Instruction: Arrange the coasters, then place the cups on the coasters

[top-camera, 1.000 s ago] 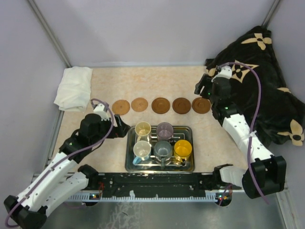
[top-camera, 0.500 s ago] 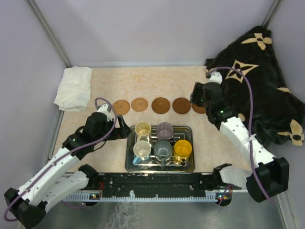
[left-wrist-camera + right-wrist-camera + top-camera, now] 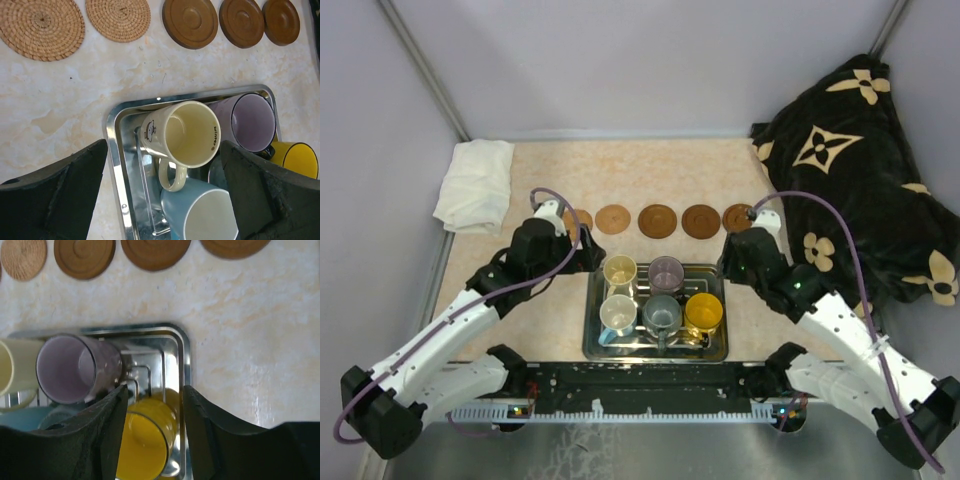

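Your left gripper (image 3: 163, 144) hangs with its jaws spread wide and holds nothing. It is above the left end of the rectangular metal tray (image 3: 111, 150), and in its wrist view the cream-yellow mug (image 3: 187, 134) sits between the two fingers, lower down. Your right gripper (image 3: 154, 390) is over the tray's far right corner. Its jaws are partly apart with a clear gap, nothing clamped, and the bright orange-yellow mug (image 3: 145, 440) and the purple mug (image 3: 70, 370) show below it.

All five mugs stand in the tray. The cream-yellow and purple ones are in the far row. In the near row, from left to right, are the white-and-blue mug (image 3: 618, 315), the grey mug (image 3: 661, 316) and the orange-yellow one.

The five flat round coasters (image 3: 658, 220) lie in one row on the beige marbled counter (image 3: 660, 170) just beyond the tray, each apart from the next. The two woven straw-coloured discs (image 3: 42, 22) are at the left and the three smooth dark wooden discs (image 3: 190, 22) at the right. From overhead, your left arm covers part of the leftmost.

A folded white cloth (image 3: 475, 185) lies at the far left, and a black blanket with cream flower shapes (image 3: 860, 180) is heaped at the right.
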Robot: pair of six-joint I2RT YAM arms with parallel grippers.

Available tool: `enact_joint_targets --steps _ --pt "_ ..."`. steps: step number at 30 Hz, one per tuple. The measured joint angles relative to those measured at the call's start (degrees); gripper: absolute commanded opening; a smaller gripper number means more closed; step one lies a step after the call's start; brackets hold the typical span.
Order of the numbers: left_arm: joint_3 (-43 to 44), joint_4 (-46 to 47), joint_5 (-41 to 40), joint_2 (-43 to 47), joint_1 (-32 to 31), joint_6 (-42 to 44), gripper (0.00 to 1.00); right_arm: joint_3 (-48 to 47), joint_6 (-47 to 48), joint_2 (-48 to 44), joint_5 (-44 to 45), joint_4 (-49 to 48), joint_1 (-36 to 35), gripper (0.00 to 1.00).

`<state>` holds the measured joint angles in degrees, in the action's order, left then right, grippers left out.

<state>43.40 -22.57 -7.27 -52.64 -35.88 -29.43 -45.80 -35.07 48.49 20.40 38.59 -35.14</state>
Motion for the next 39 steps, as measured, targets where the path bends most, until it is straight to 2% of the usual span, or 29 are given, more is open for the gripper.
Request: enact_joint_targets --steps 11,14,27,39 --pt "0.1 1.9 -2.6 0.2 0.0 1.2 0.99 3.8 -9.7 -5.2 0.3 11.5 -14.1 0.53" --pt "0.1 2.0 -3.4 0.5 0.0 1.2 0.99 4.3 -11.3 -7.2 -0.6 13.8 -17.0 0.58" --pt "0.1 2.0 -5.3 0.6 0.0 2.2 0.99 4.7 -12.1 -7.7 -7.4 15.9 -25.5 0.62" --pt "0.1 1.5 -7.8 2.1 0.0 2.3 0.99 7.7 -14.0 -5.8 -12.0 19.3 -28.4 0.63"
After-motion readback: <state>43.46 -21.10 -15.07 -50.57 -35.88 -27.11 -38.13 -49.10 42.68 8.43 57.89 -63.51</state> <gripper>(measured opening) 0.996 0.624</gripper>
